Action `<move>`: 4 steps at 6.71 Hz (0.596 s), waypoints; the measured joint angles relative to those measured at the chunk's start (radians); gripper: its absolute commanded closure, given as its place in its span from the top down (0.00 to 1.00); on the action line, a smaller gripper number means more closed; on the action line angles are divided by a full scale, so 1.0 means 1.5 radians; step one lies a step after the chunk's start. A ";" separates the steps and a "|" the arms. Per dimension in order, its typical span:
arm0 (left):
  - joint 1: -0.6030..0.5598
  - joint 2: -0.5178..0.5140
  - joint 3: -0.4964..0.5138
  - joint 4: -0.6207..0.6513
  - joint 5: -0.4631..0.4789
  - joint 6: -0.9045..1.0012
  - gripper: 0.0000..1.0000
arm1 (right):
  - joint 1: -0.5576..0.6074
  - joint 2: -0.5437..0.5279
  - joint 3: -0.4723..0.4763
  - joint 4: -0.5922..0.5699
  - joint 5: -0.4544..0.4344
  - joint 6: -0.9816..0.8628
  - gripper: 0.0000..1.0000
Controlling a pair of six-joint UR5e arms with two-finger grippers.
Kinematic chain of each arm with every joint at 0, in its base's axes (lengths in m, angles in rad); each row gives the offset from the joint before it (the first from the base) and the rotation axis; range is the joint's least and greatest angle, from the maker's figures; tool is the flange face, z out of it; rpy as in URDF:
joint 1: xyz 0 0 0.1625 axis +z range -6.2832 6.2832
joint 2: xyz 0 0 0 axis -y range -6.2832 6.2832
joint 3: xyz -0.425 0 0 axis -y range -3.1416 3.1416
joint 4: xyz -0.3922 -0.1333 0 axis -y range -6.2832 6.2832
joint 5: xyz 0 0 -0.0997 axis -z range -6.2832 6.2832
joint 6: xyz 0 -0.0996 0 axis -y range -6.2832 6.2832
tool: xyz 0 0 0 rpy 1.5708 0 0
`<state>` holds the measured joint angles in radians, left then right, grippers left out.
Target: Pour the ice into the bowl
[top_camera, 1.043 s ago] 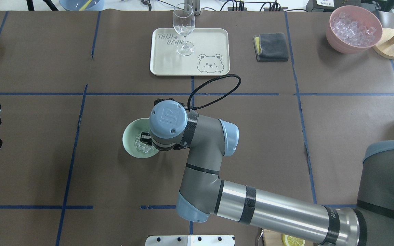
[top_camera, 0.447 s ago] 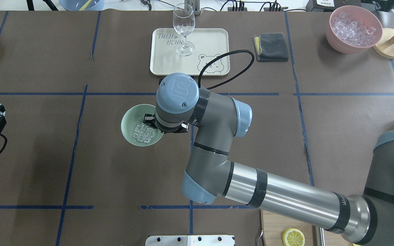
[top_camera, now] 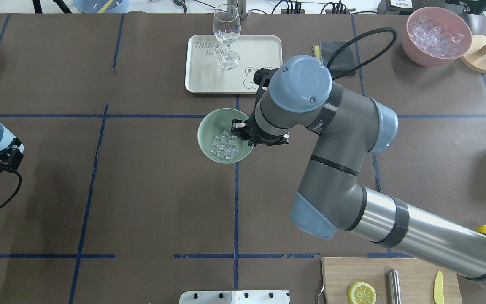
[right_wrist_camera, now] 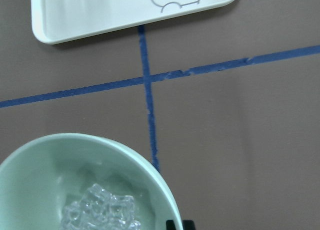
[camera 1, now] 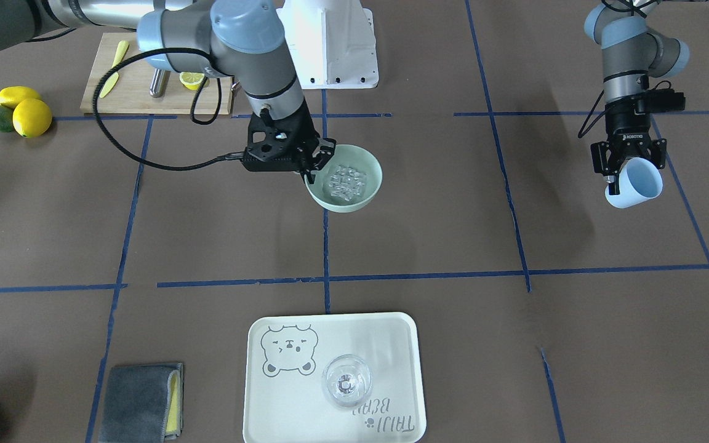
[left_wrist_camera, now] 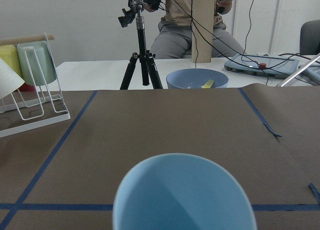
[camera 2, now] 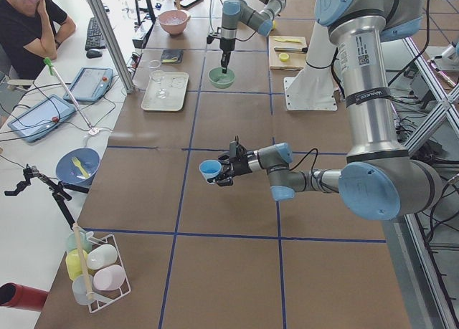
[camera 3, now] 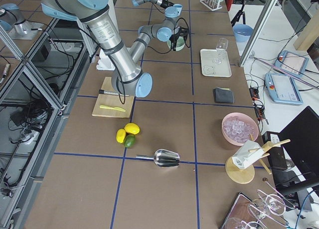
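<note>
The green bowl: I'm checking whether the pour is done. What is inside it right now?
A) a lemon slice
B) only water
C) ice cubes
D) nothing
C: a cluster of clear ice cubes lies at the bottom of the green bowl, which the right gripper holds by its rim.
</note>
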<state>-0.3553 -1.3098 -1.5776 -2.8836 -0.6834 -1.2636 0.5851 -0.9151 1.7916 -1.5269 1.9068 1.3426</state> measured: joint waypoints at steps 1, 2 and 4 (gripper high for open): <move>0.027 -0.012 0.020 0.002 0.041 -0.015 0.00 | 0.021 -0.045 0.042 -0.007 0.015 -0.035 0.00; 0.040 -0.018 0.037 0.005 0.060 -0.020 0.00 | 0.037 -0.075 0.063 -0.009 0.031 -0.057 0.00; 0.052 -0.024 0.056 0.004 0.068 -0.022 0.98 | 0.057 -0.117 0.089 -0.010 0.041 -0.094 0.00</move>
<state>-0.2768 -1.3451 -1.4941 -2.8775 -0.5811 -1.2958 0.6703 -1.0900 1.9252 -1.5416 1.9684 1.2011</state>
